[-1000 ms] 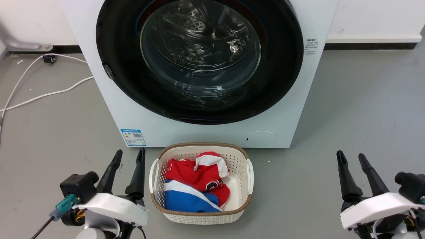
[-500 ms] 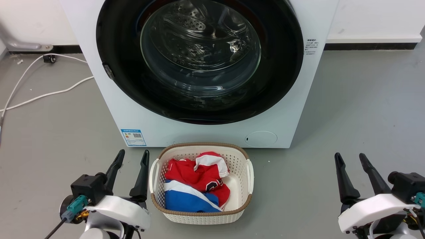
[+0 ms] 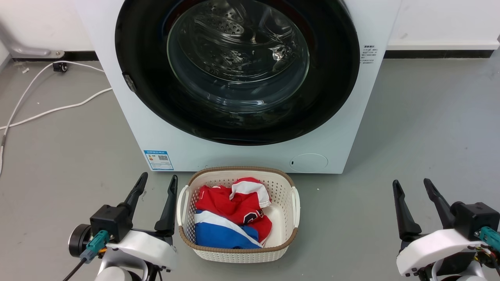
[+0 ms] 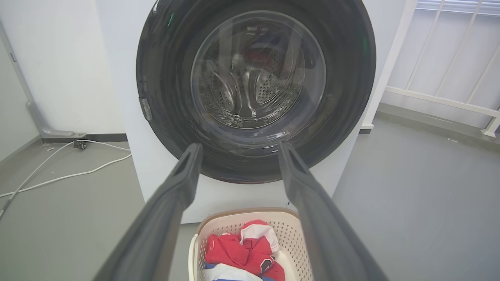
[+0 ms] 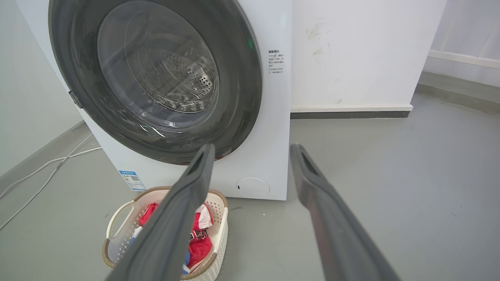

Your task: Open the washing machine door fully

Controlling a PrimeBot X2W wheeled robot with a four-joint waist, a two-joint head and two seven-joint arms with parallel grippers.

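Washing machine door: one, closed; one basket

Laundry room: washing machine, clothes basket

basket w/ clothes just in front of door, bare floor either side, cable far left

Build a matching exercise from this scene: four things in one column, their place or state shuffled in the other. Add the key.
1. washing machine door
2. laundry basket
3. label sticker
4. round flap

A. low right on the washing machine front
B. on the floor, holding red and blue clothes
C. low left on the machine front
D. shut, glossy black around clear glass

Pairs: 1-D, 2-B, 3-C, 4-A
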